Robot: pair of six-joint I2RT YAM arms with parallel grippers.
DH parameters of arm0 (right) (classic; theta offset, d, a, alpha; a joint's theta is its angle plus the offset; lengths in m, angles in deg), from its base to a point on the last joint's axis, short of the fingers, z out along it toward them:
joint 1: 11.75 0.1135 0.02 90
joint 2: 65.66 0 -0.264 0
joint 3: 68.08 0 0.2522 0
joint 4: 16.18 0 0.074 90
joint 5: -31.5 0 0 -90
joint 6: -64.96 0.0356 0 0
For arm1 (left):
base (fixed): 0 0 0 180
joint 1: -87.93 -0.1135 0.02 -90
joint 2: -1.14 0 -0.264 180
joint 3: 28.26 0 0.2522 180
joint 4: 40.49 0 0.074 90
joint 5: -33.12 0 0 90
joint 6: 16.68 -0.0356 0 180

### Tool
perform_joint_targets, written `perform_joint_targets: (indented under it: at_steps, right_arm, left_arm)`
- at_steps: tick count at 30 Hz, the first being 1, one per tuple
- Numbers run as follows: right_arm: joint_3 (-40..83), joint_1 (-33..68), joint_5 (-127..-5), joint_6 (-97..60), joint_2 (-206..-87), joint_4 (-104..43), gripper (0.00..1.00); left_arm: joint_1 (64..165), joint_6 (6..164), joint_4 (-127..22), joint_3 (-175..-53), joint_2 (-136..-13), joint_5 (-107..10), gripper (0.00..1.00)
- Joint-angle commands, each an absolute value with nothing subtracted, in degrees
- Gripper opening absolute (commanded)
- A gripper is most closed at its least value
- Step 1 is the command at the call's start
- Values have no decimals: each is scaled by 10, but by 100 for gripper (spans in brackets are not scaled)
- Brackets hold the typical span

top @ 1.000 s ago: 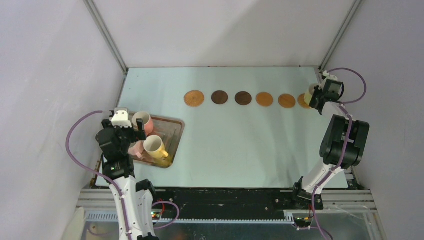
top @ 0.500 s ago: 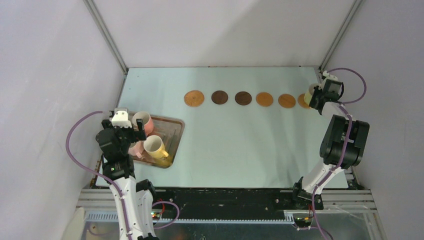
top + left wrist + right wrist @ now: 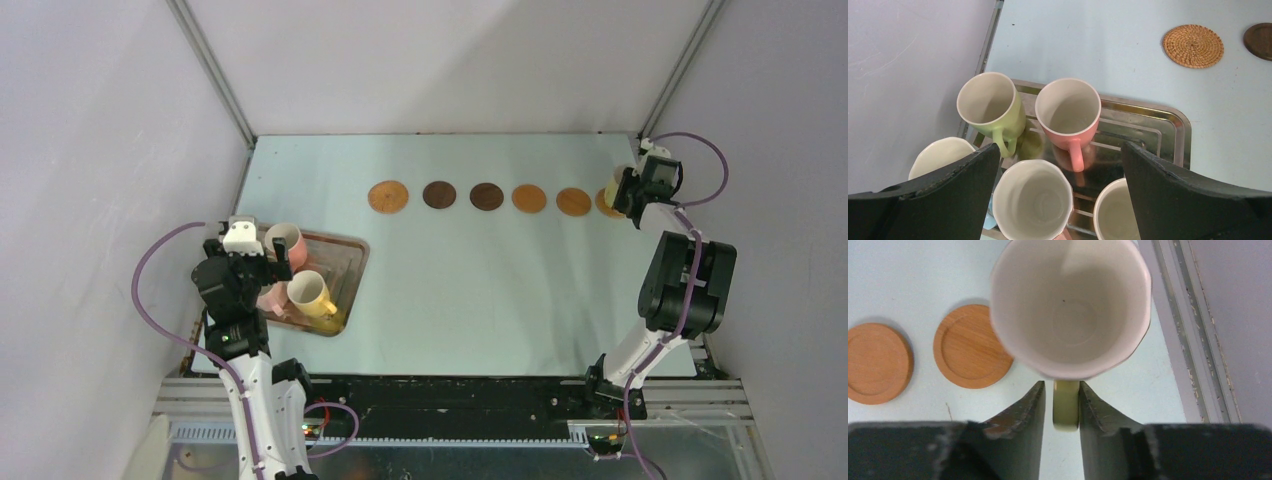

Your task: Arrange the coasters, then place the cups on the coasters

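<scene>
The pale yellow-green cup (image 3: 1070,310) stands upright, mouth up, at the right end of the coaster row near the worktop's (image 3: 908,280) right edge. Its handle (image 3: 1066,412) points back between the jaws. It is glazed white inside with a faintly wavy rim. Two smooth round wooden coasters (image 3: 970,346) lie beside it.

The right gripper (image 3: 1061,387) has its jaws narrowly parted around the handle, with a slim gap on one side. The left gripper (image 3: 1059,147) has its jaws spread wide above the mugs (image 3: 1068,112) on the metal tray (image 3: 1168,120), holding nothing.

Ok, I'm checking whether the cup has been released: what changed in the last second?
The right gripper shifted slightly and its jaws seem to have eased off the cup's handle: a gap shows on one side. The left gripper, open over the tray, the other cups and the coasters stayed put.
</scene>
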State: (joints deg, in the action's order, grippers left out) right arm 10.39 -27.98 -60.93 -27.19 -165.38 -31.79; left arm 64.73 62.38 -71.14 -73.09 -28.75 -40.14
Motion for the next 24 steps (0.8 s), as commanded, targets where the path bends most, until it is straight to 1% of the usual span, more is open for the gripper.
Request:
perform_joint_targets:
  at_steps: [1,2,4,5,6,7,8,10,12,14,19,24]
  right_arm:
    - [116,-279,-614,-279,-1614,-289,37]
    - [116,-279,-614,-281,-1613,-290,40]
    - [116,-280,-615,-285,-1609,-292,53]
    - [116,-280,-616,-286,-1606,-293,56]
    - [116,-281,-616,-290,-1602,-293,64]
    - [115,-281,-617,-292,-1599,-294,69]
    - [115,-282,-616,-294,-1593,-295,80]
    - [116,-283,-615,-299,-1581,-297,97]
    - [116,-284,-612,-306,-1567,-298,99]
    - [117,-284,-608,-312,-1551,-298,99]
    - [143,-283,-613,-313,-1522,-356,99]
    - [177,-261,-601,-317,-1479,-425,100]
  left_arm:
    - [642,627,-698,-741,-287,-397,98]
    - [642,627,-699,-741,-287,-396,98]
    - [642,628,-699,-741,-287,-396,98]
    - [642,628,-699,-741,-287,-396,98]
    - [642,628,-698,-742,-287,-396,98]
    - [642,627,-699,-742,-287,-396,98]
    - [642,627,-699,-742,-287,-396,98]
    - [642,628,-700,-742,-287,-396,98]
    - [642,627,-700,-741,-287,-396,98]
    - [642,627,-699,-741,-286,-396,98]
    - [642,628,-700,-741,-282,-397,98]
    - [642,628,-698,-740,-281,-396,98]
